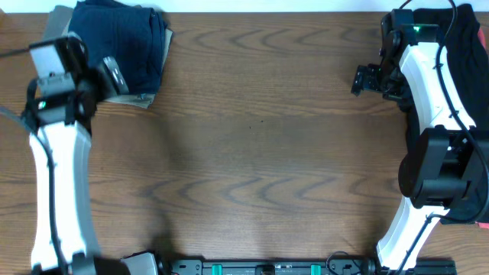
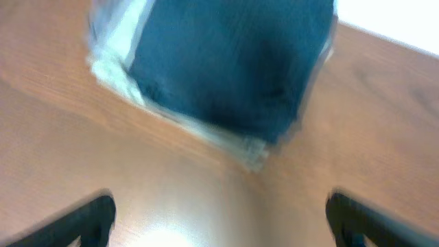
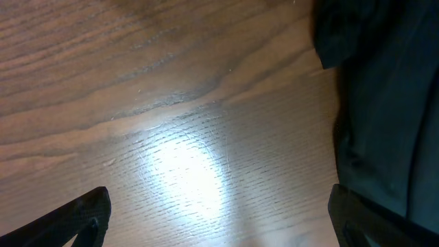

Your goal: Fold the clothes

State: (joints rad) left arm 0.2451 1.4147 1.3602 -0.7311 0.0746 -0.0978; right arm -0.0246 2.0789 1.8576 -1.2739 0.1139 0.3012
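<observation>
Folded navy-blue shorts (image 1: 126,42) lie on top of a stack at the table's far left, with a pale khaki or grey garment (image 1: 136,98) showing under their edge. The stack shows blurred in the left wrist view (image 2: 226,68). My left gripper (image 1: 114,76) is open and empty just beside the stack's near left edge, fingers wide in the left wrist view (image 2: 219,219). A black garment (image 1: 466,46) lies at the far right, and shows in the right wrist view (image 3: 384,103). My right gripper (image 1: 363,79) is open and empty over bare wood, left of that garment.
The wooden table (image 1: 260,153) spans the view. A black rail (image 1: 267,267) runs along the front edge between the arm bases. The right arm's elbow and forearm pass over part of the black garment.
</observation>
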